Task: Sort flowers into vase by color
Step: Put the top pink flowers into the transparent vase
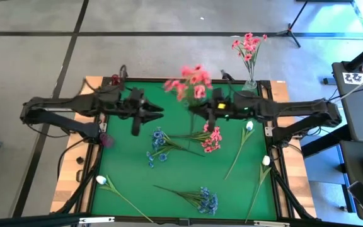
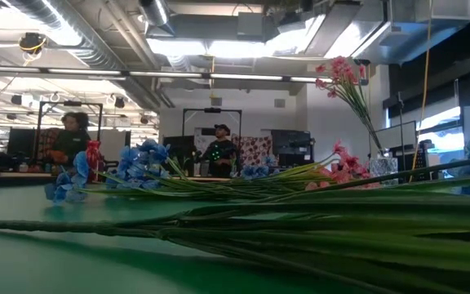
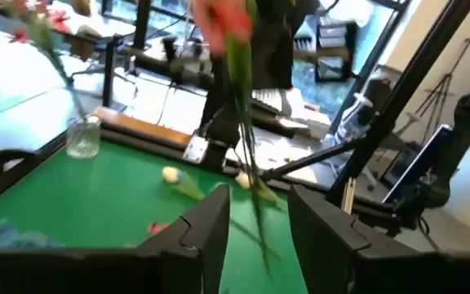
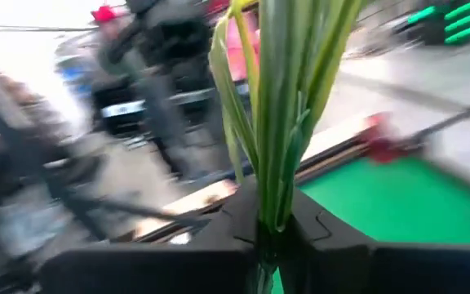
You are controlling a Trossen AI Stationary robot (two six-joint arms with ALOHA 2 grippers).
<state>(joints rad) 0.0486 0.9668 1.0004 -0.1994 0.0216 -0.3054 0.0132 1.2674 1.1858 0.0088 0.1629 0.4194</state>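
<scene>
A pink sprig (image 1: 191,81) is held aloft over the upper middle of the bench (image 1: 125,189), blooms blurred, its green stem bundle (image 4: 288,106) pinched at the base by the right claw (image 4: 268,233), fingers pressed together on it. In the high view the right claw (image 1: 194,110) is seen at frame centre, just right of the left claw (image 1: 158,111). The left claw (image 3: 255,237) is spread, its two fingers (image 3: 206,233) standing apart with the same stem (image 3: 247,163) hanging beyond them, seemingly untouched.

Second pink sprig (image 1: 210,138) lies on the green mat below the right claw. Blue sprigs: one cluster (image 1: 157,146) left of centre, another (image 1: 207,200) at lower centre. White buds: one (image 1: 101,180) at lower left, two at right (image 1: 249,125) (image 1: 266,161), all on long stems lying flat.

A glass vase (image 1: 249,84) stands at the bench's upper right edge with pink flowers (image 1: 249,45) in it; it is also seen in the left wrist view (image 3: 82,136).

Low view: stems (image 2: 317,220) lie across the foreground, blue blooms (image 2: 137,163) at left, the vase's pink flowers (image 2: 343,75) at upper right. People (image 2: 219,151) are seen in the room behind.
</scene>
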